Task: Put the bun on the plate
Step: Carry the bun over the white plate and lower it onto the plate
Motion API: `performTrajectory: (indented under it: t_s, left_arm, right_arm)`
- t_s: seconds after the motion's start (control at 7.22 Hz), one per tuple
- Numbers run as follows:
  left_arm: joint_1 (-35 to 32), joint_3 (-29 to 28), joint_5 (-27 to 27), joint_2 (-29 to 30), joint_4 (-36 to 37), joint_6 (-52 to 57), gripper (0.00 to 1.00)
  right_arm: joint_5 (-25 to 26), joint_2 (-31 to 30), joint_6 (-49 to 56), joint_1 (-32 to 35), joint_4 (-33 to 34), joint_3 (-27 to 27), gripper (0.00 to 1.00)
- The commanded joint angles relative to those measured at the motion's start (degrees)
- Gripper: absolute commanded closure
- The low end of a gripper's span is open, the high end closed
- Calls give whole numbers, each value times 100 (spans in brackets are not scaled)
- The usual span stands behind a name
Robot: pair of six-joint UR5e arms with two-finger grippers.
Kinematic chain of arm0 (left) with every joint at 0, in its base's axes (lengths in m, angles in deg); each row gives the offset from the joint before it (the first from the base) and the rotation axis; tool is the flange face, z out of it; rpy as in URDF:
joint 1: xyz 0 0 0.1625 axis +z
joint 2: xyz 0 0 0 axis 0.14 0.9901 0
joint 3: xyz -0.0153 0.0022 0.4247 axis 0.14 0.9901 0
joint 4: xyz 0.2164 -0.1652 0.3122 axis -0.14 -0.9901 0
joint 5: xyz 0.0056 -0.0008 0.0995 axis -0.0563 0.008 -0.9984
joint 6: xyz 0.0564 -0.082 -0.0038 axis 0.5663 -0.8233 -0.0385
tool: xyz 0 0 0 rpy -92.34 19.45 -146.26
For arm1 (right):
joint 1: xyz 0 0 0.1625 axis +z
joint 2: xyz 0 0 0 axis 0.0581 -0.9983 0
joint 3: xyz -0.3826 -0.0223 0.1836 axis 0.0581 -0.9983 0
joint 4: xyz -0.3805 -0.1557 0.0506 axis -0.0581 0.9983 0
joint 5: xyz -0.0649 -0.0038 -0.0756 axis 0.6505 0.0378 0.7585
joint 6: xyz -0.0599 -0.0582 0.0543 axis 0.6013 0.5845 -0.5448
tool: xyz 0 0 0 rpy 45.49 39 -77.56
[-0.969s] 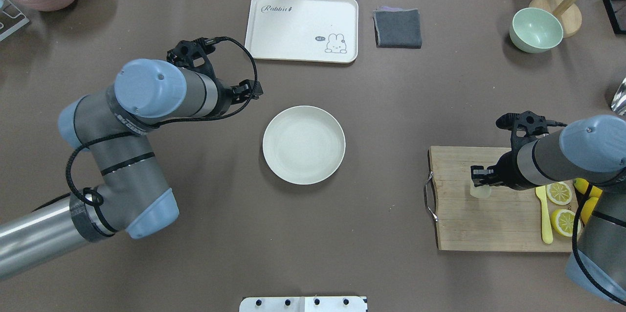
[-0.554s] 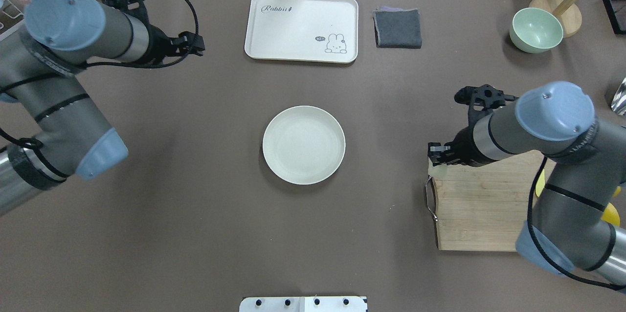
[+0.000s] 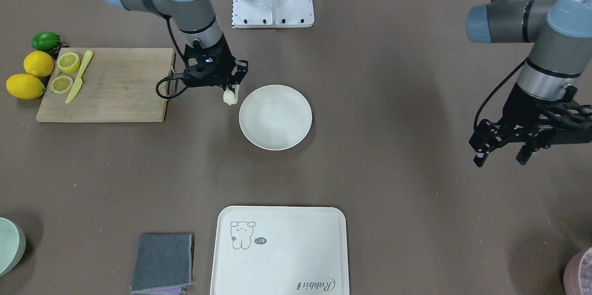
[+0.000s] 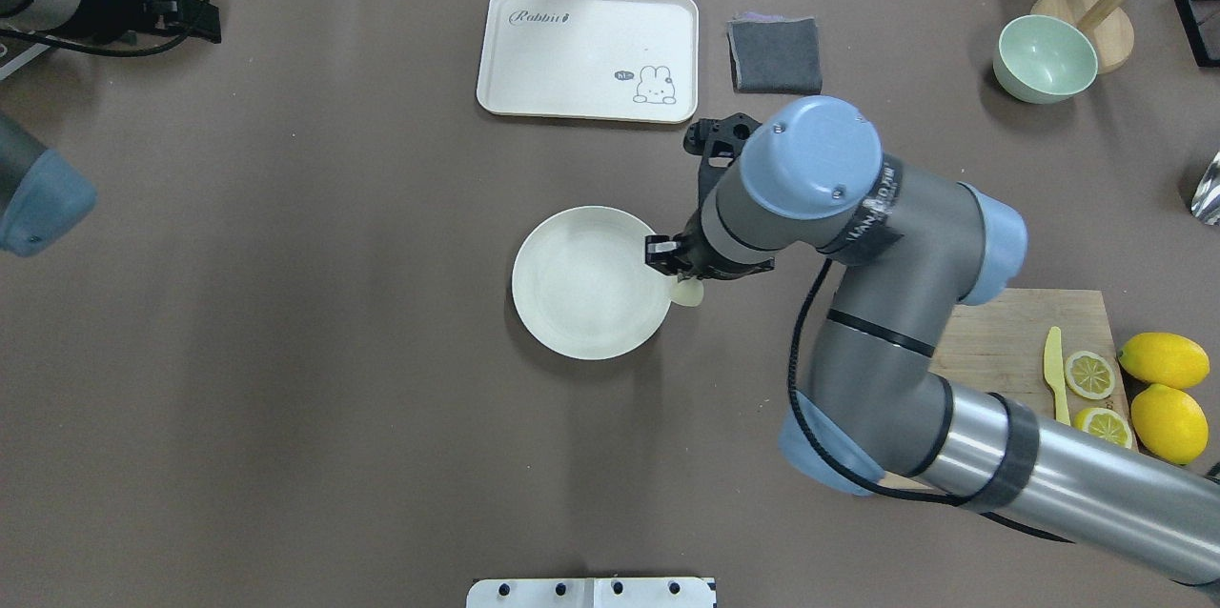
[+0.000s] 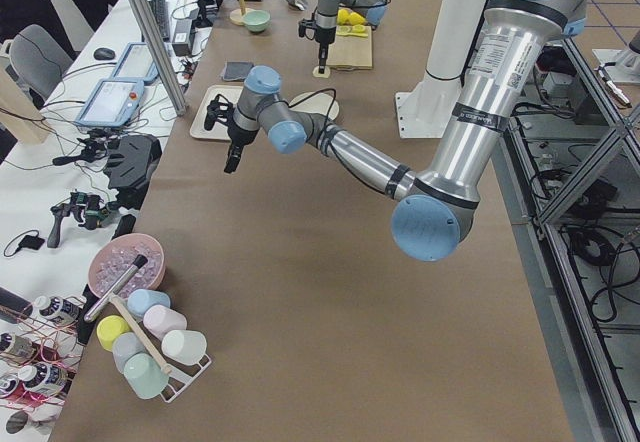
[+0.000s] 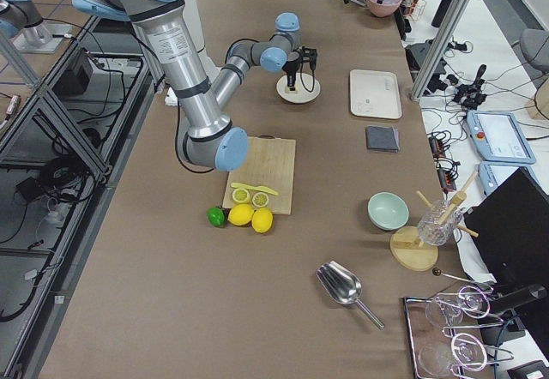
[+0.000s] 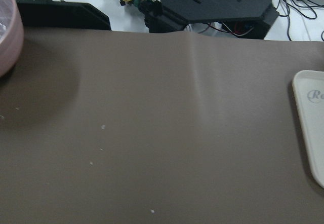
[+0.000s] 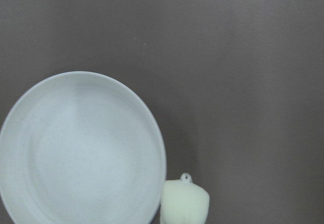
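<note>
Your right fingers [image 3: 233, 86] are clamped on the small, pale cream, smooth rounded bun [image 3: 230, 96], pinching it near its top so most of the lump hangs free below the tips. That grip looks chosen so the bun's underside can meet a surface before the fingers do. The round, shallow, off-white matte plate [image 4: 591, 282] lies just beside these fingers. In the wrist view the bun [image 8: 185, 202] sits right at the outside of the raised rim [image 8: 161, 155], not yet over the well, so I judge the carry nearly done and the set-down still to come. The bun reads as soft and dough-like, so it may deform or cling to the tips on release. The plate's flat, plain floor gives a stable landing, though the rim is a lip to clear first, so bring the bun further in over the middle before lowering. On the side of the right fingers away from the plate lies the rectangular light wooden cutting board [image 3: 104, 84], bearing two yellow lemon halves [image 3: 64, 73], well apart from the grasp. Your left fingers [image 3: 479, 155] are spread apart and empty, far beyond the plate from the right fingers, above bare brown matte desk [image 4: 381, 351], still moving out of the way.
</note>
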Motion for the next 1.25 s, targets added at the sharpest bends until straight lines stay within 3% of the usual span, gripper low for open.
performTrajectory:
  t_s: [0.0,0.28,0.55,0.83,0.97,1.11]
  left_arm:
    - [-315,-284,23,-90,-26,113,2]
    - [-324,-381,-3,-195,-34,113,2]
    - [-359,-460,5,-214,-26,113,2]
    - [-359,-478,14,-205,-34,113,2]
    - [-359,-478,14,-214,-26,113,2]
    - [-359,-478,23,-214,-34,113,2]
  right_arm:
    - [272,943,88,-121,3,-1164,100]
    - [439,928,123,-252,-33,-1421,100]
    - [457,910,80,-376,-715,-1807,100]
    - [413,928,9,-393,-736,-1792,100]
    - [422,928,-8,-420,-736,-1792,3]
    - [422,928,-17,-429,-727,-1792,0]
